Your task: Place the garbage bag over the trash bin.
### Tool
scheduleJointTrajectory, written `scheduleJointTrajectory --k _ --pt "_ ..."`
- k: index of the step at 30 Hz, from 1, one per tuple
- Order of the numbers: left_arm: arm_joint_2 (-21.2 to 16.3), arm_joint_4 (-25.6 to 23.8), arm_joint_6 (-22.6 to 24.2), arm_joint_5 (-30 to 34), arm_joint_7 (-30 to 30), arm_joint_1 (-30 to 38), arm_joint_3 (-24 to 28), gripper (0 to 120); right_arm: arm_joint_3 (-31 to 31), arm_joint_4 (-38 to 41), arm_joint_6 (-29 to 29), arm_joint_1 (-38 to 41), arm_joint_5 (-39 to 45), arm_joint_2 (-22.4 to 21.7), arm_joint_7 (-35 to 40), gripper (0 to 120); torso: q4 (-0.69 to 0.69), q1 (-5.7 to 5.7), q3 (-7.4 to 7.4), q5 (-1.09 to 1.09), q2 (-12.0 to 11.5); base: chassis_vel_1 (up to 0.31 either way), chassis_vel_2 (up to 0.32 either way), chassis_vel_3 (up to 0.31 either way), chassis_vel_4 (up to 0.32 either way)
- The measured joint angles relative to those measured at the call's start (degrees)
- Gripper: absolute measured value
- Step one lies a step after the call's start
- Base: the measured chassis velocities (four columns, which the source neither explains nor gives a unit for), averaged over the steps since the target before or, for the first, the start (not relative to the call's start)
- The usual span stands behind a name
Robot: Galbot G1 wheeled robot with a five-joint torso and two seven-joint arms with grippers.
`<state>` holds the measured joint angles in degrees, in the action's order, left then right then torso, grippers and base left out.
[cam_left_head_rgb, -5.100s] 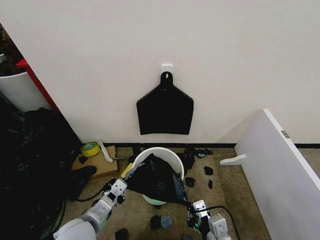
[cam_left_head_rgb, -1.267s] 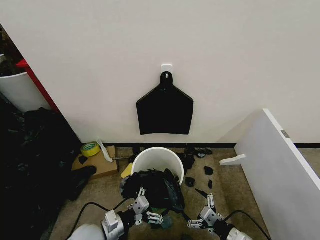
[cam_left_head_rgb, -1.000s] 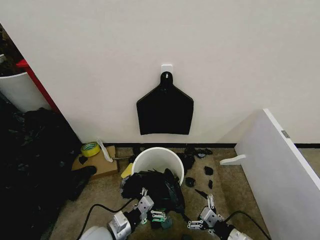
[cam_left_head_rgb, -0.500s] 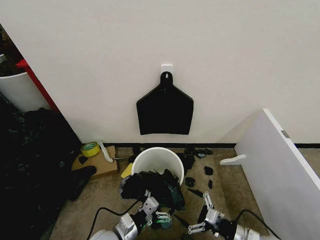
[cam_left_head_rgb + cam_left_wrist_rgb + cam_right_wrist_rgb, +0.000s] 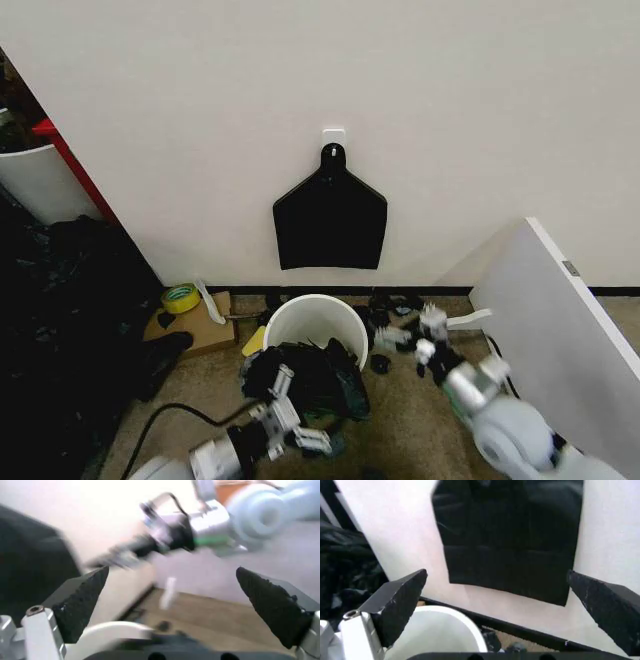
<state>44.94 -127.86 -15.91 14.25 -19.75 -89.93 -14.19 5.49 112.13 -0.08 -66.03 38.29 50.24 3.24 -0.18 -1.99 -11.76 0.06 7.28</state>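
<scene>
The wall [image 5: 450, 120] carries a flat fan-shaped bundle of black bags [image 5: 330, 218], hung neck up. Below it the trash bin [image 5: 300, 318] stands upright on the floor [image 5: 400, 420], mouth up. The garbage bag [image 5: 305, 378] lies crumpled over the bin's near rim and front side, spread crosswise, the far rim bare. The left tool [image 5: 290, 420] sits just before the bag, released, its fingers [image 5: 82, 598] spread wide. The right tool [image 5: 410, 335] hangs beside the bin's right side, also released, fingers [image 5: 400, 600] wide apart.
</scene>
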Motion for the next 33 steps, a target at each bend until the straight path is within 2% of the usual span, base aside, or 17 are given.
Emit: scheduleJointTrajectory --k 3,4,8,10,11,15,20,23,24,26,28,29,33 --pt "0.81 1.00 1.05 6.72 0.13 2.84 -6.05 100 -4.57 -6.21 -2.87 6.68 -1.09 2.73 -3.89 100 0.00 -0.01 -0.01 -0.04 0.00 0.000 0.000 0.000 0.000" --pt "0.81 1.00 1.05 6.72 0.13 2.84 -6.05 100 -4.57 -6.21 -2.87 6.68 -1.09 2.73 -3.89 100 0.00 -0.01 -0.01 -0.04 0.00 0.000 0.000 0.000 0.000" --pt "3.39 5.75 3.17 13.53 4.31 6.62 -12.54 100 -9.27 -17.61 -0.79 14.80 -6.45 6.91 -16.08 100 -0.01 -0.02 -0.01 -0.03 0.00 0.000 0.000 0.000 0.000" --pt "5.48 7.60 4.47 13.67 9.32 7.86 -13.99 100 -10.56 -22.97 0.63 18.49 -9.84 8.58 -22.01 100 0.01 -0.01 -0.01 -0.04 -0.01 0.000 0.000 0.000 0.000" --pt "5.48 7.60 4.47 13.67 9.32 7.86 -13.99 100 -10.56 -22.97 0.63 18.49 -9.84 8.58 -22.01 100 0.01 -0.01 -0.01 -0.04 -0.01 0.000 0.000 0.000 0.000" --pt "9.71 8.71 9.61 11.14 18.79 9.48 -14.34 100 -12.39 -30.30 1.79 23.52 -15.89 10.66 -29.56 100 0.00 -0.01 -0.01 -0.03 -0.01 0.000 0.000 0.000 0.000" --pt "11.40 8.74 13.67 9.13 23.50 10.10 -14.30 100 -13.39 -31.66 -1.40 25.48 -18.35 10.62 -31.47 94 -0.01 -0.01 0.00 -0.02 -0.01 0.000 0.000 0.000 0.000" --pt "12.01 8.88 15.47 8.31 25.96 10.18 -14.05 100 -14.14 -31.58 -4.05 26.29 -19.30 9.67 -31.33 79 -0.02 -0.01 0.00 -0.02 0.00 0.000 0.000 0.000 0.000" --pt "12.01 8.88 15.47 8.31 25.96 10.18 -14.05 100 -14.14 -31.58 -4.05 26.29 -19.30 9.67 -31.33 79 -0.02 -0.01 0.00 -0.02 0.00 0.000 0.000 0.000 0.000" --pt "12.53 9.05 16.17 7.75 27.39 10.17 -13.71 100 -14.62 -31.04 -6.24 26.71 -20.39 8.87 -31.29 71 -0.01 0.00 0.00 -0.01 -0.01 0.000 0.000 0.000 0.000" --pt "12.99 9.05 16.42 7.40 28.41 10.15 -13.23 100 -14.98 -29.73 -8.65 26.90 -21.00 8.00 -31.21 61 -0.01 0.00 0.00 -0.02 0.00 0.000 0.000 0.000 0.000" --pt "12.99 9.05 16.42 7.40 28.41 10.15 -13.23 100 -14.98 -29.73 -8.65 26.90 -21.00 8.00 -31.21 61 -0.01 0.00 0.00 -0.02 0.00 0.000 0.000 0.000 0.000" --pt "13.74 8.73 16.55 6.54 29.67 9.94 -12.52 100 -15.74 -27.00 -12.69 27.07 -20.76 6.38 -30.50 46 -0.01 0.00 0.00 -0.02 -0.01 0.000 0.000 0.000 0.000"
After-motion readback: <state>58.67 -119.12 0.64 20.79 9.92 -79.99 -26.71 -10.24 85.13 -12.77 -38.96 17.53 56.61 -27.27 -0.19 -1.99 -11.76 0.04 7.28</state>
